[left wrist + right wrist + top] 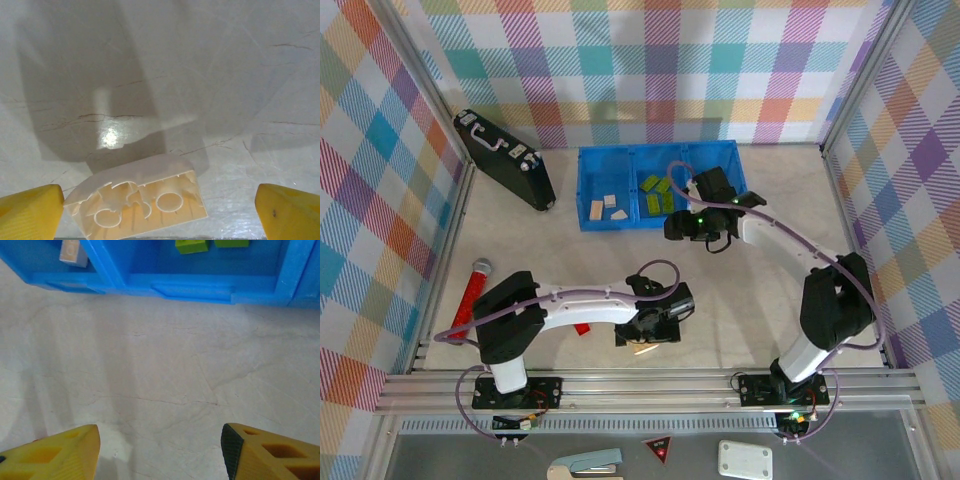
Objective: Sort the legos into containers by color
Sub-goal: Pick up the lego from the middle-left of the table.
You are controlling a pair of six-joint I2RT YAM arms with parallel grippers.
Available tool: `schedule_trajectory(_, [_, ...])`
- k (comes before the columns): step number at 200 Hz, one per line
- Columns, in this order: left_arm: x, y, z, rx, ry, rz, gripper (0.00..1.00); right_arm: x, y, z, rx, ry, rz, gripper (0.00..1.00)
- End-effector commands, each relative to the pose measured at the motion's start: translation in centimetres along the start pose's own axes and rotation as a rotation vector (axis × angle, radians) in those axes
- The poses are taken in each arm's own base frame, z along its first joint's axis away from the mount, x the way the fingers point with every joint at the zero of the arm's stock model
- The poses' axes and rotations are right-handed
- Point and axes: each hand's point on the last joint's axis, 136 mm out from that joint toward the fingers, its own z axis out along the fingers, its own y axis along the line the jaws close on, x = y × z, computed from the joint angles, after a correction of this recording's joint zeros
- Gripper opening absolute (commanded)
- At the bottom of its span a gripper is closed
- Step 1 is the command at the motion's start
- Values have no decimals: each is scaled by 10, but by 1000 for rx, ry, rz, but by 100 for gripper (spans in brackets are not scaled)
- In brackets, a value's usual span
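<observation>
Left tool (159,202): jaws spread wide, low over the tabletop (210,90), holding nothing. One cream brick (137,200) lies between its yellow fingers (30,214), hollow underside facing the wrist camera, skewed; one corner is just beside the left finger, with a clear gap to the other.

Top view: this brick sits near the front edge, a red brick (582,328) just to its left by the arm.

Right tool (160,452): jaws part open, empty, above bare tabletop just in front of the blue bin (195,290).

Bin contents: cream bricks (610,205) in the left compartment, green bricks (655,192) in the middle; the right compartment is hidden by the right arm.

Black briefcase (505,158) at far left
</observation>
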Motion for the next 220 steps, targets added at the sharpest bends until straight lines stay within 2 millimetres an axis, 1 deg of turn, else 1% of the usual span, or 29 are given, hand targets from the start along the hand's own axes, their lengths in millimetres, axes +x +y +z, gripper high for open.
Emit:
schedule_trajectory(1, [9,8,9,-42,11,-61,99,-3,13,-13,-60,-36,-10,67])
schedule_trajectory(34, [13,14,12,-57,12,-82,98,-2,18,-16,-85,-42,-10,66])
schedule_trajectory(62, [14,15,17,-54,18,-89,93,-1,17,-16,-82,-43,-13,66])
schedule_trajectory(109, [13,17,17,-65,16,-80,82,1,17,-16,-87,-43,-12,66])
schedule_trajectory(188, [7,17,8,-83,-8,-65,74,1,18,-15,-96,-42,-10,66])
schedule_trajectory(220, [5,17,5,-83,-20,-61,67,2,18,-16,-95,-42,-10,66])
